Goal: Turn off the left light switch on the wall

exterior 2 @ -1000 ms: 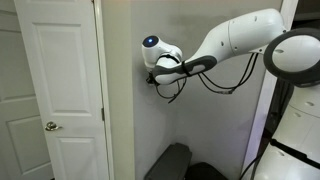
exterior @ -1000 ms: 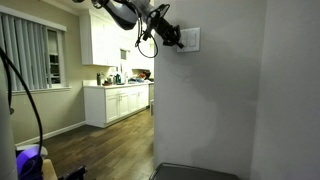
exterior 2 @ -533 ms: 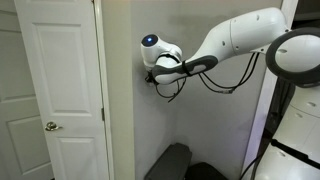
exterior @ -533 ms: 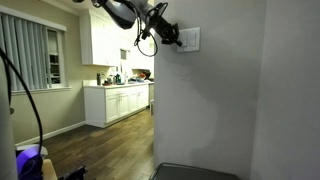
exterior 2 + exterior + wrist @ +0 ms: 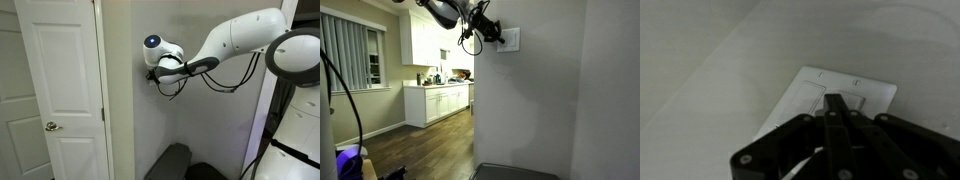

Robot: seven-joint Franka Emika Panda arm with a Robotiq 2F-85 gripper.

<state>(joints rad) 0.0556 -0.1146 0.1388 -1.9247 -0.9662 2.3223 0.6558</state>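
Observation:
The small white switch plate [image 5: 800, 85] sits on the light grey wall [image 5: 710, 50]. My gripper [image 5: 835, 100] is shut, with its two fingers pressed together. The tips lie on the middle of the plate and cover most of the right rocker. Part of the left light switch [image 5: 814, 102] shows beside the fingertips, and a sliver of the other rocker [image 5: 857, 102] shows on the far side. I cannot tell either rocker's position. In an exterior view the gripper [image 5: 497, 38] touches the plate [image 5: 512, 40]. In another, the gripper [image 5: 150, 77] is against the wall [image 5: 130, 130] and hides the plate.
White kitchen cabinets [image 5: 438, 103] stand at the back beyond the wall's corner. A white door [image 5: 58, 90] stands next to the wall. A dark chair seat [image 5: 172, 160] sits below the arm. The robot's white base [image 5: 292, 130] stands close by.
The gripper and wrist have shifted slightly upward against the switch plate. Nothing else has moved.

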